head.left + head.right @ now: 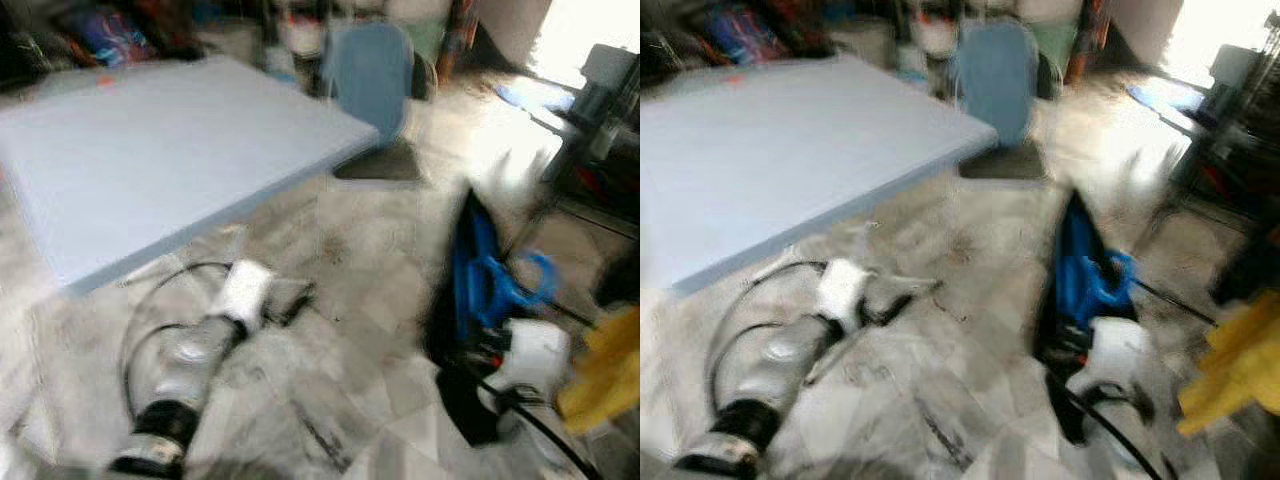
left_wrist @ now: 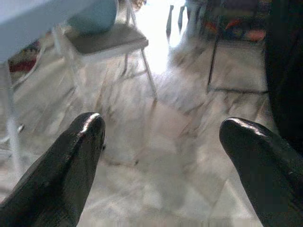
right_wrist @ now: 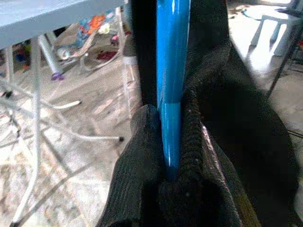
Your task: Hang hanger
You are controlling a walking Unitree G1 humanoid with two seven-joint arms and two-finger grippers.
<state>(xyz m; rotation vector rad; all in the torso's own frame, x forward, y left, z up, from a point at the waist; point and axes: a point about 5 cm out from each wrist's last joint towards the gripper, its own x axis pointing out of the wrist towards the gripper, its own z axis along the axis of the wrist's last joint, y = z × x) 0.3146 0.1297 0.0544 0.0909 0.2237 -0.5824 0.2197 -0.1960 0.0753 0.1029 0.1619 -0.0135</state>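
The blue hanger (image 3: 171, 71) with dark cloth on it was clamped between the right gripper (image 3: 173, 156)'s fingers, low over the tiled floor (image 1: 360, 300) beyond the table (image 1: 150, 150)'s corner. The left gripper (image 2: 161, 137) hung spread wide, empty, beside the table's edge.

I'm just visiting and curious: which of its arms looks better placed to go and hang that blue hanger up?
The right. Its tool is shut on the blue hanger, with dark clothing draped on it. The left tool is open and holds nothing, pointing nearly level.
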